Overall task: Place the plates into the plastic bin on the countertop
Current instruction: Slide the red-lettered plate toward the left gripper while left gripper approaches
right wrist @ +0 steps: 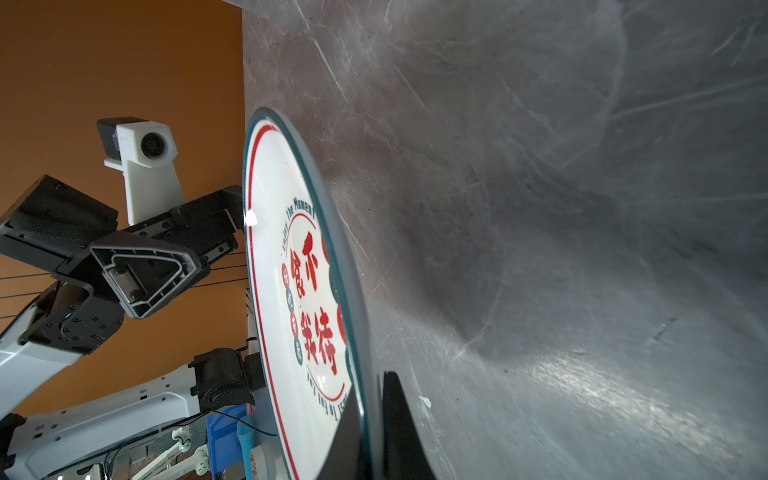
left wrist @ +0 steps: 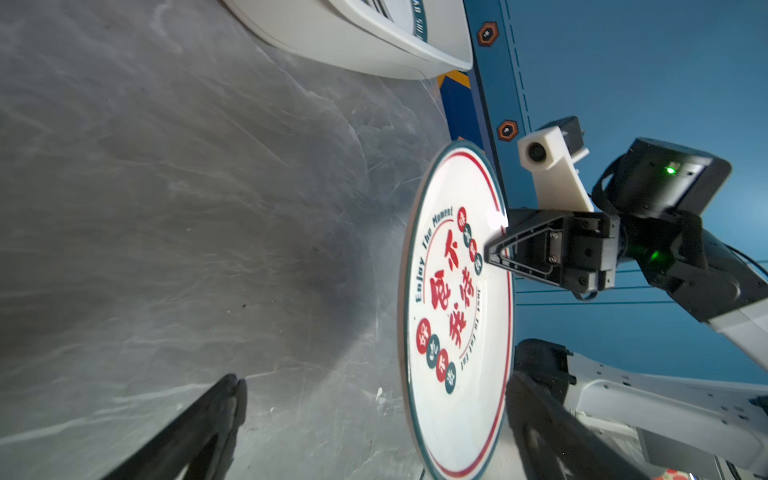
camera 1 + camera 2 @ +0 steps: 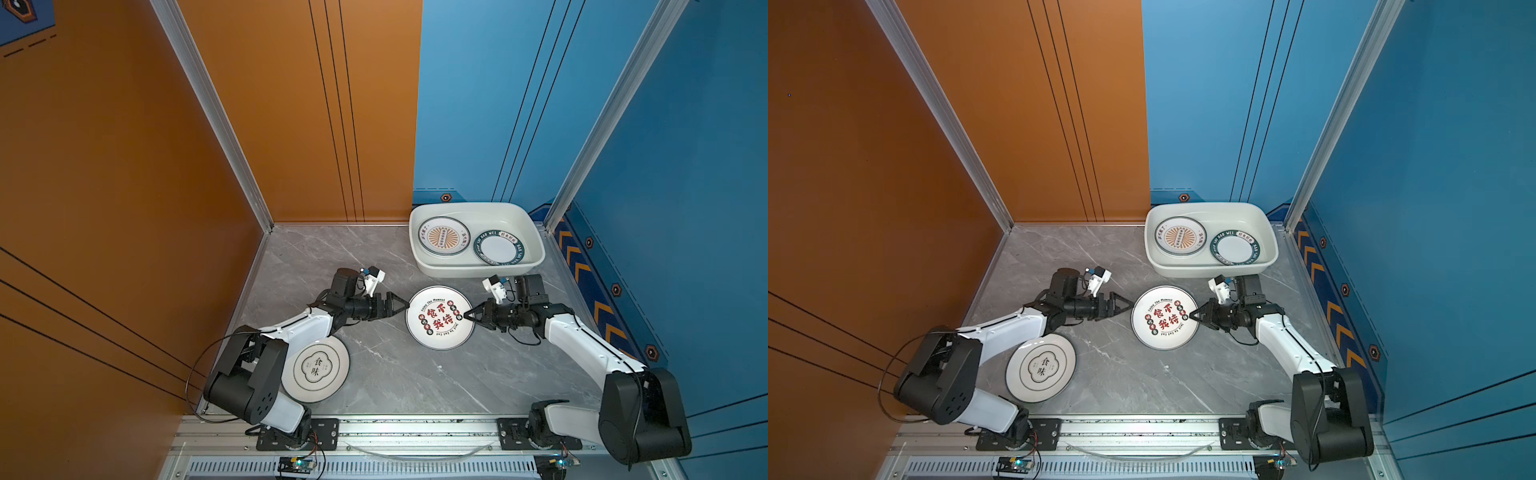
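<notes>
Holding the right rim of the red-lettered plate (image 3: 439, 318) between its clenched fingers, the right gripper (image 3: 469, 314) has only a thin bite on the edge. This plate is above the middle of the countertop (image 3: 395, 374), just on the near side of the plastic bin (image 3: 457, 272). The left gripper (image 3: 401, 306) is released. In the left wrist view its jaws stand wide, one on each side of the plate's left rim, and they grasp nothing. The plate is already lifted from the surface.

Several things could go wrong from here. The plate looks glossy and the grip is at one edge only, so while it is raised it may swing down or slip out. If the left jaws close at a wrong height, they may push the plate away instead of catching it. The bin wall is close by, so a lift that is too low could knock the plate against the rim. A hard drop could also chip the plates that lie inside.

I count four plates. Two are in the bin – a sunburst plate (image 3: 442, 237) on the left and a teal-rimmed plate (image 3: 498, 248) on the right. Two are outside the bin – the held one and a black-lettered plate (image 3: 318, 368) at the near left, partly under the left arm. There is one bin and there are two grippers.
</notes>
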You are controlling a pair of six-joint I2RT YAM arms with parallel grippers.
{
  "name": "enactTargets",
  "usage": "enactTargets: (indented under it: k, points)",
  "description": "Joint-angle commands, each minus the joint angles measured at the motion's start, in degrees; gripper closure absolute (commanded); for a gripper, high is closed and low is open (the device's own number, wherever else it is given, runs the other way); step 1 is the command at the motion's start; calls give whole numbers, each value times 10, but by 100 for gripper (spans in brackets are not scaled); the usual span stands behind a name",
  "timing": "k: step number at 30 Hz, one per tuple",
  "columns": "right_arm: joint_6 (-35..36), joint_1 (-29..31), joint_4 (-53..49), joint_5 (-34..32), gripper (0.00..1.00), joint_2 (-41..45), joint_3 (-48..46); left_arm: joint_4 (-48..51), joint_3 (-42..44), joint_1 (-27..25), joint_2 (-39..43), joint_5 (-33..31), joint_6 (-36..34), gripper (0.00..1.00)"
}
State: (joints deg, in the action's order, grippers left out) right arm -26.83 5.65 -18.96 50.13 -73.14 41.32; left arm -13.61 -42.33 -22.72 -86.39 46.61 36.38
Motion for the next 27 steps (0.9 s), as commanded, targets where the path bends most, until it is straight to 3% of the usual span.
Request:
enactTargets:
  k: [1,16,22,27]
  points:
    - [-11,-11,6,43,100,22,30,-62,-17,-10,-8,50,22,2]
    - [-73,26,81,59,100,-11,74,-215,2,-32,-41,94,110,13]
    - [-72,52,93,37,100,-42,95,-249,-2,-32,-66,100,140,32]
    - [-72,67,106,30,100,-68,105,-251,-2,-29,-74,99,147,57]
